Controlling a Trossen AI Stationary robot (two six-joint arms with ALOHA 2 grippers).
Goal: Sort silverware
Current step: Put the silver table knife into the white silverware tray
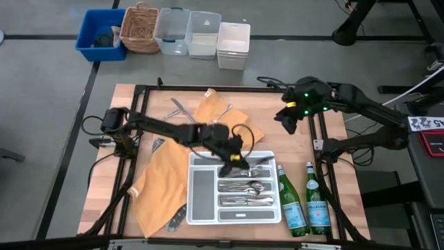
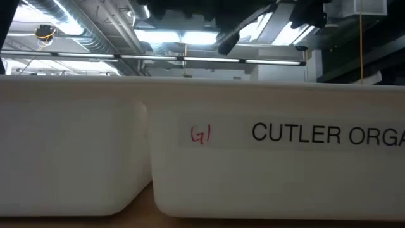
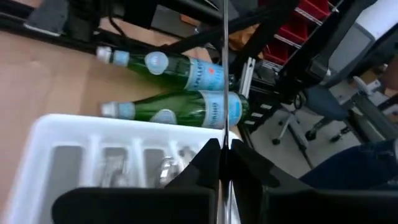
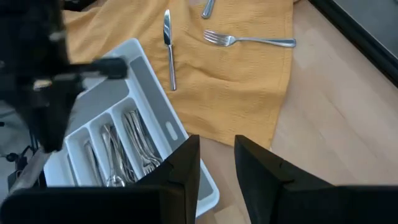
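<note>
I see sorted silverware (image 1: 244, 187) in the white tray (image 1: 201, 212) near the tabletop's front edge. My left gripper (image 1: 234, 161) above it pinches a thin metal piece (image 3: 223, 74). At the far right corner, my right gripper (image 1: 287, 122) hangs with jaws narrowly parted.

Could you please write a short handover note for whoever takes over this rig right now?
Left gripper: over the white tray's top slot, shut on a thin silver piece, type unclear.
Right gripper: waiting open above the table's right rear, holding nothing.
Done: several pieces of silverware lie in the tray's slots.
Left: release the held piece, then collect the knife, the fork and other pieces on the orange cloth.
</note>
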